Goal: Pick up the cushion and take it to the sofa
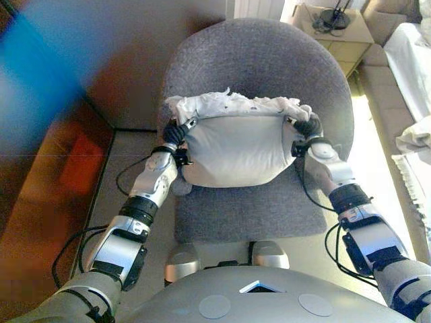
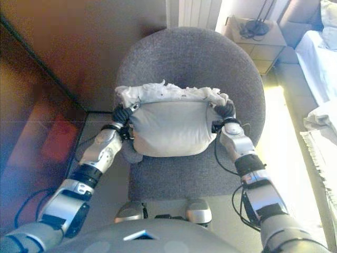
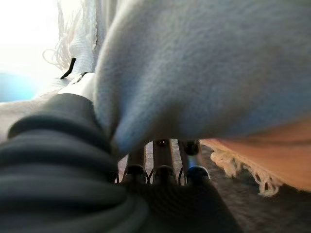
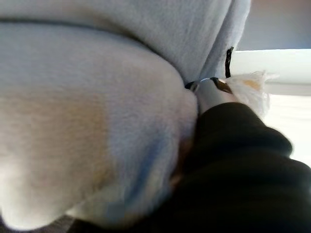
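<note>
Round grey upholstered armchair (image 1: 262, 74) dead ahead. Pale sofa w/ white throw (image 1: 411, 67) off to robot's right, well apart. Light grey soft cushion w/ white fringed edge (image 1: 236, 151) above chair seat, between both hands, appears lifted or nearly so. Left hand (image 1: 174, 133) at one top corner, right hand (image 1: 308, 128) at other. Fingers (image 3: 163, 162) of left run under cushion; closed on it, either side. Pickup approx done; carry to sofa + set-down still left.

Pale grey cushion (image 1: 232, 151), darker grey armchair (image 1: 256, 60)
</note>
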### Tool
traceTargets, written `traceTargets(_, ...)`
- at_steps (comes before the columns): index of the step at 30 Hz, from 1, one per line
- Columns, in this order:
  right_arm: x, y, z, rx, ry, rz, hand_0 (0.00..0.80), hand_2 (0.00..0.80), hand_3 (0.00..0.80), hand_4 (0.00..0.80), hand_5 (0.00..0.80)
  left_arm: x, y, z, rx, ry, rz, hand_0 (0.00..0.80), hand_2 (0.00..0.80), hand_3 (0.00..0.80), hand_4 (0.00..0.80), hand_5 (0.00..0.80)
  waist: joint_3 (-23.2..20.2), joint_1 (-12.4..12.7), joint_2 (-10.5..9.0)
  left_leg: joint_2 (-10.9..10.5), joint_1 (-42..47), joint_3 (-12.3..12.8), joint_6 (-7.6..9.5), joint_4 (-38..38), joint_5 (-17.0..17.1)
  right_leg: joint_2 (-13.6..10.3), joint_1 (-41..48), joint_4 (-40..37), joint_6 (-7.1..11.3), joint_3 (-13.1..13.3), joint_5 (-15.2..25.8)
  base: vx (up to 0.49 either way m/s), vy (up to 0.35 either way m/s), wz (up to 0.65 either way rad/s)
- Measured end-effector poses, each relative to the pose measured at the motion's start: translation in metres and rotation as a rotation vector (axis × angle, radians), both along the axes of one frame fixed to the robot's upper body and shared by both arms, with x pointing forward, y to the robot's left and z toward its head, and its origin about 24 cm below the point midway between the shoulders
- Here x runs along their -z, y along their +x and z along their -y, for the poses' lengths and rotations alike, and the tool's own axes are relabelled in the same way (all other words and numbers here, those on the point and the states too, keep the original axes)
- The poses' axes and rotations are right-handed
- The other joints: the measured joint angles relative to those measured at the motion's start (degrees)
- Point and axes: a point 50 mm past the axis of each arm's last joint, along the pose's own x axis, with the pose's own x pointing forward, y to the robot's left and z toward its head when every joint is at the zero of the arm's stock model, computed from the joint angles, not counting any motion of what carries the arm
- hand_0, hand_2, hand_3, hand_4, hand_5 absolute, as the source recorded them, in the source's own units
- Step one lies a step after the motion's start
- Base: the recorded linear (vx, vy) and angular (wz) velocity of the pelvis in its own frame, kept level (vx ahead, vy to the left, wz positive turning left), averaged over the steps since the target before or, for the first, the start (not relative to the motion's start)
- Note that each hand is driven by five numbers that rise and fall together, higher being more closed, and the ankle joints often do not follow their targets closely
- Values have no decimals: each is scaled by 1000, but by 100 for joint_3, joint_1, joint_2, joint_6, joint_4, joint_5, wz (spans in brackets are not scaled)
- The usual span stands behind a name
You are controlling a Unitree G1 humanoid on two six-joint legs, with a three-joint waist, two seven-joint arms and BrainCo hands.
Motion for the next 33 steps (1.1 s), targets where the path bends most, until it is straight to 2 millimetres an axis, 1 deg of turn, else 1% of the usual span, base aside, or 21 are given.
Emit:
traceTargets(2,-8,8,0,2,-12,2,800,800,800,800,800,-4,4,1,-11,-4,3,800,800,800,800,800,49,102,-27,51,-309,-6,-48,257,6,41,-277,246,-43,-20,-71,-145,-117,11)
traceTargets(4,-17,18,0,30,17,8,800,800,800,800,800,-15,14,4,-9,-3,22,800,800,800,800,800,152,129,-73,134,-737,-25,-40,547,12,54,-614,523,-82,-170,-162,-178,-108,32)
traceTargets(6,-27,27,1,53,41,24,800,800,800,800,800,-27,24,7,-4,13,52,800,800,800,800,800,304,258,-122,204,-1114,-71,-28,776,21,75,-917,752,-98,-174,-227,-183,-111,26)
traceTargets(8,-38,35,1,71,47,43,800,800,800,800,800,-39,32,8,5,28,83,800,800,800,800,800,465,280,-166,218,-1425,-190,-19,936,32,81,-1162,938,-104,-175,-286,-184,-90,22)
traceTargets(10,-58,46,-1,71,52,93,800,800,800,800,800,-54,41,6,2,22,120,800,800,800,800,800,677,379,-216,243,-1717,-243,-16,1104,33,82,-1461,1156,-121,-172,-319,-111,-52,6)
traceTargets(13,-80,57,-3,70,49,156,800,800,800,800,800,-75,51,6,-6,2,174,800,800,800,800,800,884,416,-324,248,-1993,-317,-11,1239,37,82,-1704,1297,-133,-187,-331,-86,-41,4)
traceTargets(16,-96,64,-3,72,33,198,800,800,800,800,800,-92,58,8,-10,5,223,800,800,800,800,800,1011,422,-401,235,-2199,-367,3,1284,47,72,-1887,1371,-134,-211,-330,-68,-24,5)
traceTargets(18,-107,70,-4,66,-4,227,800,800,800,800,800,-101,61,10,-22,7,252,800,800,800,800,800,1076,434,-389,216,-2344,-414,16,1315,57,59,-1998,1399,-133,-247,-329,-9,0,7)
traceTargets(19,-111,72,-4,70,-9,236,731,731,731,731,731,-103,62,11,-25,7,260,800,800,800,800,800,1090,440,-384,205,-2378,-427,20,1317,62,53,-2022,1403,-133,-263,-329,14,1,7)
traceTargets(20,-112,73,-3,79,-12,237,0,0,0,0,0,-104,63,13,-19,7,262,800,800,800,800,800,1096,452,-383,194,-2381,-443,19,1314,70,43,-2019,1393,-131,-285,-331,28,10,9)
traceTargets(21,-113,73,-2,88,-20,238,0,0,0,0,0,-104,63,14,-15,7,262,800,800,800,800,800,1099,482,-378,166,-2380,-449,20,1307,84,35,-2009,1384,-124,-287,-343,34,19,9)
traceTargets(22,-113,74,2,109,-28,230,0,0,0,0,0,-104,63,15,-11,6,263,599,599,599,599,599,1105,522,-368,160,-2379,-455,20,1296,84,24,-2009,1384,-121,-288,-352,54,40,7)
traceTargets(23,-114,74,6,128,-35,224,0,0,0,0,0,-104,63,18,-1,4,261,0,0,0,0,0,1109,561,-361,147,-2372,-458,24,1272,90,9,-2001,1379,-112,-288,-359,57,40,11)
traceTargets(26,-115,74,12,159,-44,216,0,0,0,0,0,-103,62,19,4,-15,255,0,0,0,0,0,1115,558,-352,100,-2331,-471,53,1232,112,-27,-1892,1319,-77,-287,-381,91,47,16)
traceTargets(28,-113,73,15,186,-25,201,0,0,0,0,0,-101,61,18,2,-21,247,0,0,0,0,0,1117,584,-351,81,-2205,-471,57,1179,115,-29,-1754,1246,-67,-288,-379,94,24,9)
traceTargets(31,-109,71,18,223,24,184,0,0,0,0,0,-95,59,9,-31,-36,235,0,0,0,0,0,1121,609,-348,73,-1946,-457,51,1066,115,-26,-1486,1121,-52,-293,-375,127,-12,4)
traceTargets(33,-102,68,24,252,58,170,0,0,0,0,0,-91,55,2,-64,-70,237,0,0,0,0,0,1121,646,-349,67,-1708,-446,40,935,123,-15,-1227,964,-33,-302,-357,154,-8,4)
